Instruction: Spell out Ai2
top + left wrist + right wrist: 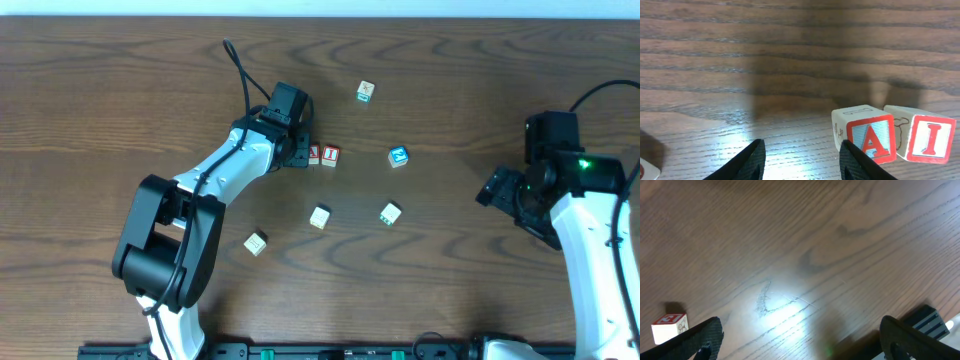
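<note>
The red "A" cube (315, 154) and the red "I" cube (330, 155) sit side by side, almost touching, at the table's middle. The blue "2" cube (399, 156) stands apart to their right. My left gripper (296, 150) is open and empty just left of the "A" cube. In the left wrist view its jaws (802, 162) hold only bare table, and the right finger is beside the "A" cube (867, 140), with the "I" cube (926, 136) beyond. My right gripper (500, 190) is wide open and empty (802, 340), far right of the blue cube.
A cube with a green mark (366, 91) lies at the back. Three cream cubes lie nearer the front (320, 216), (390, 212), (256, 242). A red-marked cube (670, 327) shows at the right wrist view's left edge.
</note>
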You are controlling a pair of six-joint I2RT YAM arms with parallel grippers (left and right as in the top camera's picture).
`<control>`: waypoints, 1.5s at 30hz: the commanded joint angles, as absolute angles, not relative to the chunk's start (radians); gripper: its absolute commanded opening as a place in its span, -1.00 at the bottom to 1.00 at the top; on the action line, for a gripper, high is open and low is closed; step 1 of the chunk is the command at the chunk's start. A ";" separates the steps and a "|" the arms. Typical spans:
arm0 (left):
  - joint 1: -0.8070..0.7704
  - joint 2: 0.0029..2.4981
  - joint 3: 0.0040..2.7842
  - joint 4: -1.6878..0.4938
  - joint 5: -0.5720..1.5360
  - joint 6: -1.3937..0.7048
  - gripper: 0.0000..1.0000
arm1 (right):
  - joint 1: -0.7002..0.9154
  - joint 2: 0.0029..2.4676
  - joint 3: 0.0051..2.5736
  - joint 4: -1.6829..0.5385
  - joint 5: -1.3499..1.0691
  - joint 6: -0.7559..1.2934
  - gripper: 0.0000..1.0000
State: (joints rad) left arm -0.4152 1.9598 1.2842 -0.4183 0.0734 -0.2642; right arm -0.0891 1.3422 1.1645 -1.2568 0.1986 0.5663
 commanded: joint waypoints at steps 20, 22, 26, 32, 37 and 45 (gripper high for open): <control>-0.416 1.975 1.271 -0.393 0.120 -0.277 0.03 | -0.092 1.348 1.178 -1.261 0.213 0.568 0.99; -0.416 1.975 1.271 -0.387 0.124 -0.277 0.03 | -0.092 1.348 1.178 -1.261 0.212 0.568 0.99; -0.415 1.975 1.271 -0.367 0.120 -0.277 0.04 | -0.062 1.348 1.177 -1.213 0.117 0.498 0.98; -0.415 1.975 1.271 -0.364 0.101 -0.281 0.00 | 0.123 1.371 1.163 -1.053 0.078 0.508 0.98; -0.398 1.960 1.273 -0.382 0.101 -0.293 -0.06 | 0.254 1.522 1.163 -0.987 0.152 0.559 0.98; -0.321 1.916 1.273 -0.453 0.028 -0.292 0.08 | 0.305 1.738 1.163 -0.791 0.100 0.567 0.95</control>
